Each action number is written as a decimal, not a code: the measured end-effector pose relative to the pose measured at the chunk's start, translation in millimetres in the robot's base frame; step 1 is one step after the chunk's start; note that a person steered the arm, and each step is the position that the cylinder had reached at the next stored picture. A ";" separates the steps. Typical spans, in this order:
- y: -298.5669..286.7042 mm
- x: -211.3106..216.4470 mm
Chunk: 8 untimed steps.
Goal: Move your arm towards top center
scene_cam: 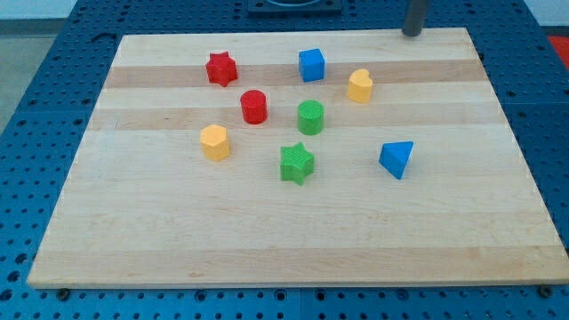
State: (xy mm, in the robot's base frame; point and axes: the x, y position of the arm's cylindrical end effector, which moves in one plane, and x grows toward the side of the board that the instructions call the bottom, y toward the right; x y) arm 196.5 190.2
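My tip point(412, 33) is at the view's top right, touching the board's top edge, up and to the right of the yellow heart block point(359, 85) and well right of the blue cube point(311, 64). The rod rises out of the frame's top. The other blocks lie in a cluster in the board's middle: a red star point(221, 68), a red cylinder point(253, 106), a green cylinder point(310, 116), a yellow hexagon block point(214, 141), a green star point(296, 164) and a blue triangular block point(396, 158). The tip touches no block.
The wooden board point(293, 240) lies on a blue perforated table point(36, 107). A dark fixture point(292, 7) sits just beyond the board's top edge at the centre.
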 end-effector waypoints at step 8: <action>-111.3 4.8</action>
